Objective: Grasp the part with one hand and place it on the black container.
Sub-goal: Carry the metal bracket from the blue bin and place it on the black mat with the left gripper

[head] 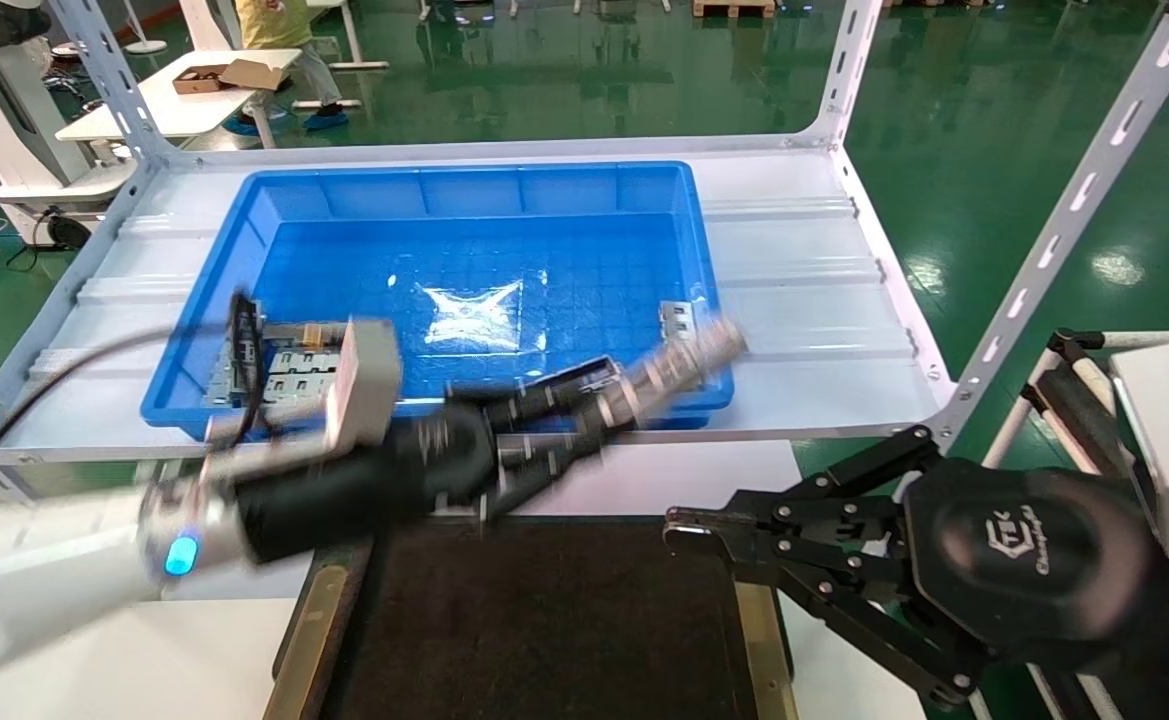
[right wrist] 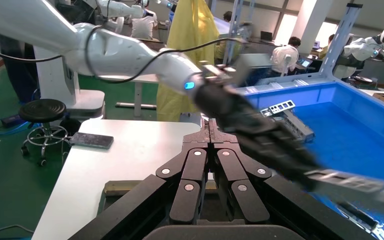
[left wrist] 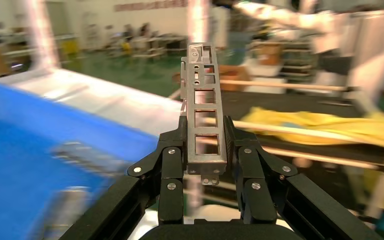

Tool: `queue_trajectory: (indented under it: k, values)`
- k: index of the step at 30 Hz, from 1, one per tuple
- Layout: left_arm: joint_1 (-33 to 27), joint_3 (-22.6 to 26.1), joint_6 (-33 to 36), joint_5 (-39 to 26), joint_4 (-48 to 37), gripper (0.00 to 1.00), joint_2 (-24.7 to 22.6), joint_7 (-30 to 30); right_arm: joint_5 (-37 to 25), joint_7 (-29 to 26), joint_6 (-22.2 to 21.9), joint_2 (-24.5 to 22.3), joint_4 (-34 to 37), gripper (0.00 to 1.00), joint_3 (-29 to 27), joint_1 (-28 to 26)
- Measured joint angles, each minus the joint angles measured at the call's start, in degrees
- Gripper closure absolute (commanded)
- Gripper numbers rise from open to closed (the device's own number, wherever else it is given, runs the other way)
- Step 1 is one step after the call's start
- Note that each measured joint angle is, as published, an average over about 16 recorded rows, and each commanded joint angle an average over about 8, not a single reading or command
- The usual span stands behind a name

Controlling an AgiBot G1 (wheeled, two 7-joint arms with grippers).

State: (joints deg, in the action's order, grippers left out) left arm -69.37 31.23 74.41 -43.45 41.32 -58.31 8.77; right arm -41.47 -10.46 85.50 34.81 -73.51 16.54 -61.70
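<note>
Part (left wrist: pixel 205 120) – slim silver bar, rectangular cutouts, at least five – clamped by left gripper (left wrist: pixel 206 150).

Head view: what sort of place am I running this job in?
Probably a factory-style robot lab. Glossy green floor, slotted steel rack holding a blue bin of metal brackets, and other white robot arms at nearby benches.

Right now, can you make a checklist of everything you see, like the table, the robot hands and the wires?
Surface: white shelf holding a blue bin.
Job's things: the part is clamped in the left gripper, above the bin's near edge; black container lies below.
Clutter: stacked grey brackets in the bin; a phone on a white table.
Grippers: left shut on the part; right gripper shut, beside the container.
Cables: black cable along the left arm.
Surroundings: green floor, people, stool.
</note>
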Motion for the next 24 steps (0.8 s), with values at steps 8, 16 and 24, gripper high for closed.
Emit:
queue_trajectory:
  k: [8,16,24]
  values:
    - [15.3,-1.9,-4.3,4.5,16.7,1.00,7.1,-3.8,0.0,0.0,0.0,0.0,0.0,1.00,0.0,0.0]
    - [30.4,-3.4,-18.7,6.4,28.7,1.00,11.6,-7.0,0.0,0.0,0.0,0.0,0.0,1.00,0.1,0.0]
    - [41.7,-3.9,-37.7,6.1,34.7,1.00,10.9,-8.9,0.1,0.0,0.0,0.0,0.0,1.00,0.1,0.0]
